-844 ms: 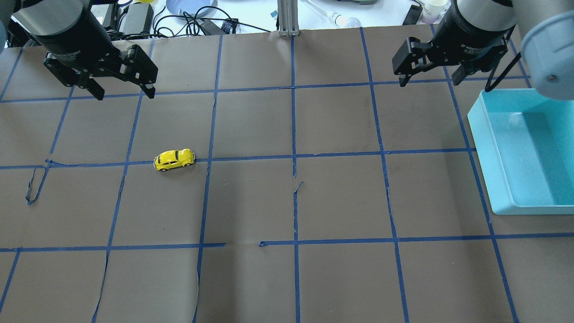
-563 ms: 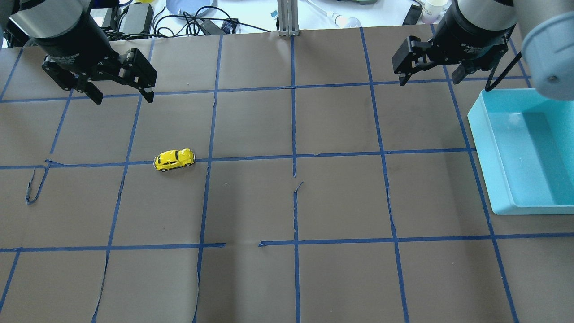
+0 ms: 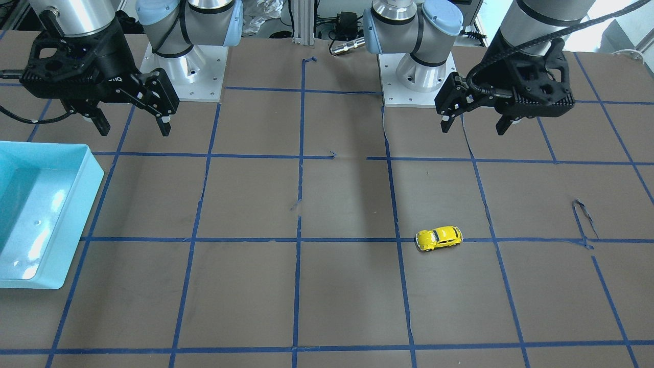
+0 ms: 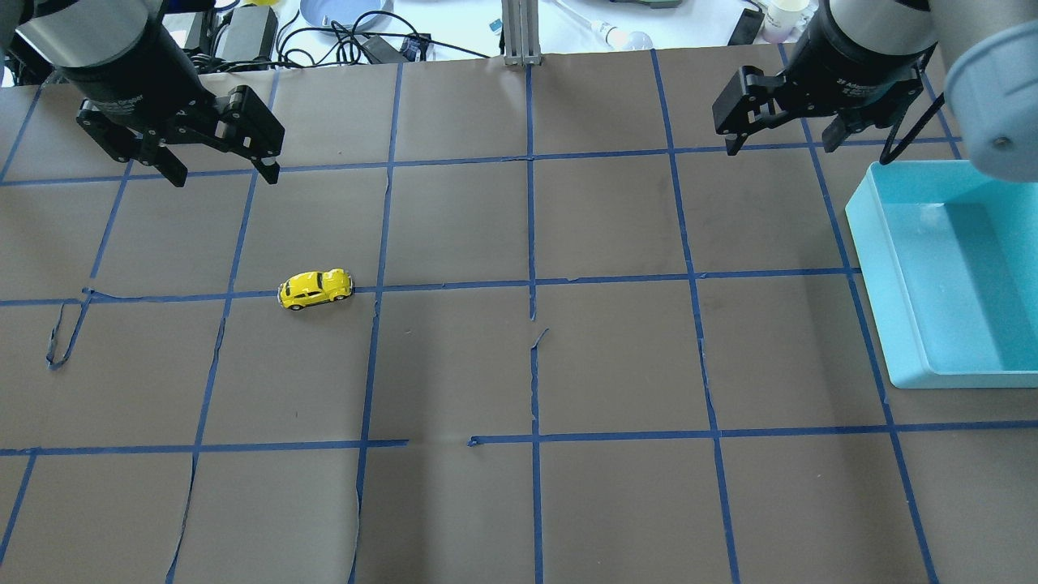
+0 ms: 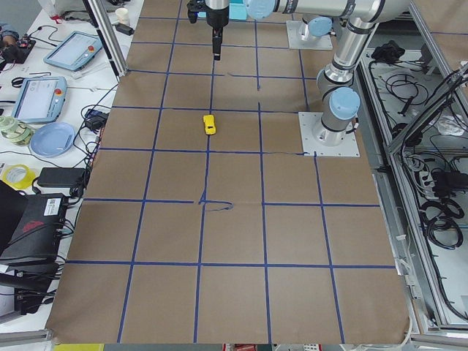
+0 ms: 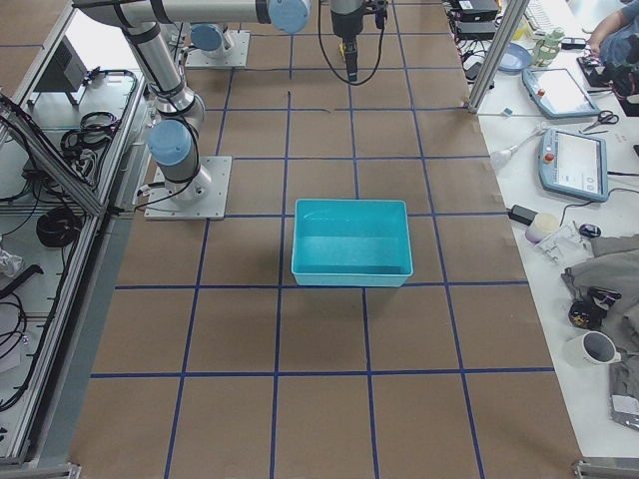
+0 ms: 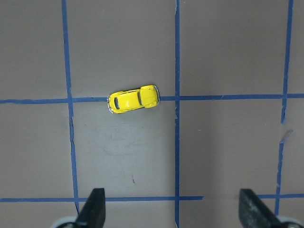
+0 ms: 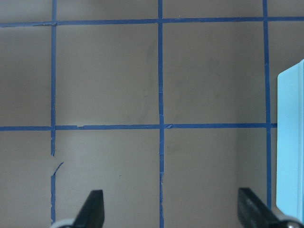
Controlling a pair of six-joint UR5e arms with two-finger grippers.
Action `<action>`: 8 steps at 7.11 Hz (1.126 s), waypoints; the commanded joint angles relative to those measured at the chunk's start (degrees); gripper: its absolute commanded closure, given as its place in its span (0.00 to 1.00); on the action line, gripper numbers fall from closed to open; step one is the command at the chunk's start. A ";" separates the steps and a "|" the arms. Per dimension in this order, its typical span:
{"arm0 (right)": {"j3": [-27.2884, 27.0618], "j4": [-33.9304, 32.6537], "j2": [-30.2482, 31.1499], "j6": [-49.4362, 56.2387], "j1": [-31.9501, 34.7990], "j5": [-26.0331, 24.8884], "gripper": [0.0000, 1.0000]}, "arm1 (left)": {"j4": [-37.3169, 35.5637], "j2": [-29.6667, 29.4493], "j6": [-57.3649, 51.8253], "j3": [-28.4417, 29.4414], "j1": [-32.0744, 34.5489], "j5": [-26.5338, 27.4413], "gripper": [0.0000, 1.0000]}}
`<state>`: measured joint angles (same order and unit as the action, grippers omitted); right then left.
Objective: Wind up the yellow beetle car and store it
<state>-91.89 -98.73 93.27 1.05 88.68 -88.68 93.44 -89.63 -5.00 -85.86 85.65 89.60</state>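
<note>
The yellow beetle car (image 4: 315, 289) sits on its wheels on a blue tape line, left of the table's middle. It also shows in the front-facing view (image 3: 439, 238), the exterior left view (image 5: 209, 124) and the left wrist view (image 7: 133, 99). My left gripper (image 4: 224, 171) is open and empty, raised well behind and left of the car; it shows in the front-facing view (image 3: 474, 128) too. My right gripper (image 4: 781, 146) is open and empty at the far right, near the bin's back corner; the front-facing view (image 3: 134, 130) shows it as well.
A light blue bin (image 4: 872, 243) stands at the table's right edge, also in the front-facing view (image 3: 76, 214) and the exterior right view (image 6: 349, 276). Brown paper with a blue tape grid covers the table. Cables and clutter lie beyond the far edge.
My left gripper has not moved. My right gripper has not moved. The car has not moved.
</note>
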 commanded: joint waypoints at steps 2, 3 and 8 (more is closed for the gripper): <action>-0.13 0.20 0.07 -0.34 0.00 -0.09 0.00 | 0.43 0.95 0.34 -1.40 0.04 -0.13 0.00; -0.21 0.20 -0.01 -0.52 0.00 -0.09 0.00 | -0.18 1.30 -0.53 -2.98 0.04 -0.13 0.00; -0.39 0.20 -0.02 -0.61 0.00 0.08 0.00 | -0.28 0.60 -0.54 -3.17 -0.05 -0.21 0.00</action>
<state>-92.25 -98.52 93.27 0.43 88.68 -88.57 93.23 -88.83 -5.55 -89.11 85.60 89.34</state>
